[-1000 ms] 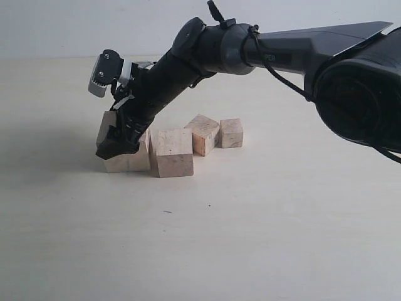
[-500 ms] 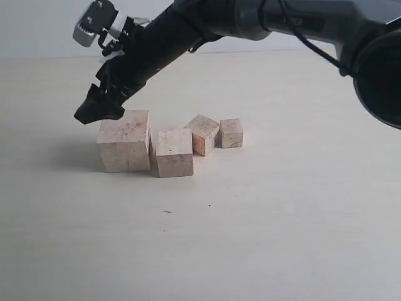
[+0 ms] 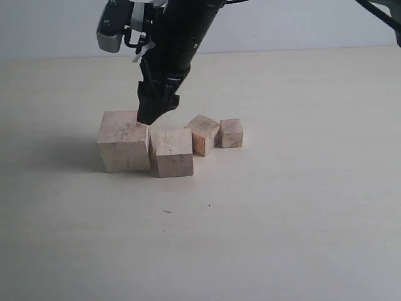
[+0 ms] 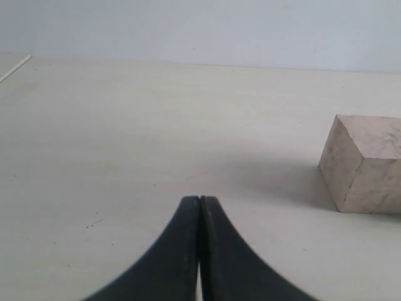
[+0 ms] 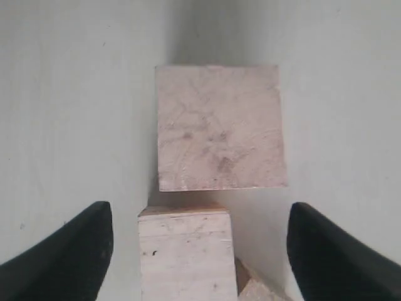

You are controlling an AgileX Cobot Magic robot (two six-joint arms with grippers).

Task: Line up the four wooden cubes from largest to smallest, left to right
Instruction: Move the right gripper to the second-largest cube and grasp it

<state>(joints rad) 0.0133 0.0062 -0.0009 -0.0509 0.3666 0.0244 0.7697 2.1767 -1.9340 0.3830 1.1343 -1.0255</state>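
Four pale wooden cubes stand in a rough row on the table: the largest [image 3: 124,141] at the left, the second [image 3: 174,152] touching it and set a little forward, the third [image 3: 203,133] turned at an angle, and the smallest [image 3: 230,133] at the right. My right gripper [image 3: 152,111] reaches across and hovers open just above the join of the two biggest cubes, holding nothing. Its wrist view shows the largest cube [image 5: 219,125], the second cube [image 5: 187,254] and a corner of the third [image 5: 260,290] between wide-spread fingers [image 5: 81,244]. My left gripper [image 4: 199,200] is shut and empty, well above the table, with a cube [image 4: 366,163] off to one side.
The pale tabletop [image 3: 282,213] stretches around the cubes, with a light wall behind. The dark right arm [image 3: 182,37] comes down from the top of the exterior view over the row's left end.
My right gripper let go of the largest cube, rose off it and swung right; it now hangs over the gap between the two biggest cubes. The cubes have stayed put.
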